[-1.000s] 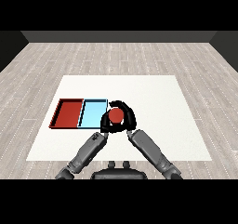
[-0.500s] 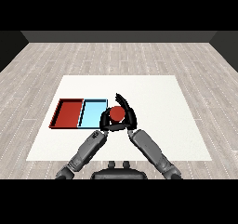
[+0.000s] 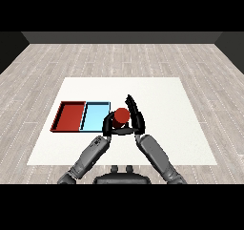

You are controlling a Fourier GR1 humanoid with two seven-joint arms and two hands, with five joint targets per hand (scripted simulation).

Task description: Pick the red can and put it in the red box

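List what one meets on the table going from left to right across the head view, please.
Red tray → light blue tray → left hand → red can → right hand.

No legible text, label, brand, number or sign is found anywhere in the head view. The red can [image 3: 122, 115], at the centre of the frame, presents a plain red top with no readable marking. The red tray [image 3: 60, 118] and the light blue tray [image 3: 95, 115], left of centre, carry no lettering on rims or floors. The white counter [image 3: 167, 109] bears no print, and the wooden floor [image 3: 119, 59] across the upper part of the frame shows no signage.
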